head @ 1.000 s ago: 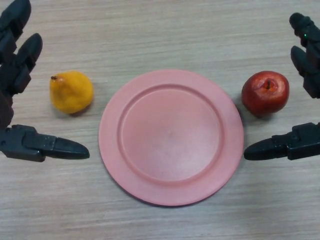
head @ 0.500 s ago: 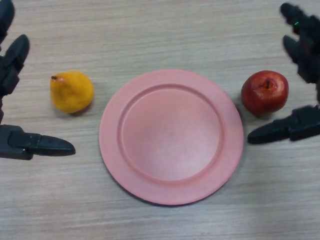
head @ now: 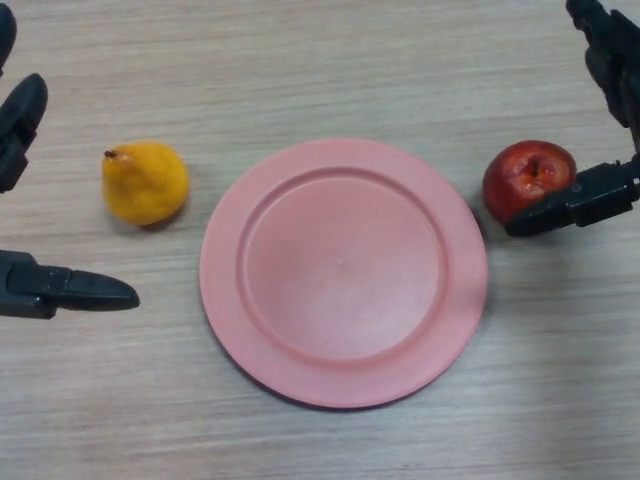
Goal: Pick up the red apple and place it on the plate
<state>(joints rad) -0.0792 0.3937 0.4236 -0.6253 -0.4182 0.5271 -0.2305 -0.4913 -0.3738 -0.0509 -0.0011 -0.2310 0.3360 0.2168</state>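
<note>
The red apple (head: 525, 178) sits on the table just right of the pink plate (head: 343, 272). My right hand (head: 598, 195) is open at the right edge. Its thumb reaches the apple's near right side and its fingers (head: 606, 50) stand behind and to the right of the apple. Whether the thumb touches the apple is hard to tell. My left hand (head: 45, 288) is open and idle at the left edge.
A yellow pear (head: 145, 182) lies on the wooden table left of the plate, just beyond my left hand's thumb and fingers (head: 20, 118).
My right hand has moved down and in, bringing its thumb against the apple's near side. My left hand has drawn back to the left. The apple, plate and pear have not moved.
</note>
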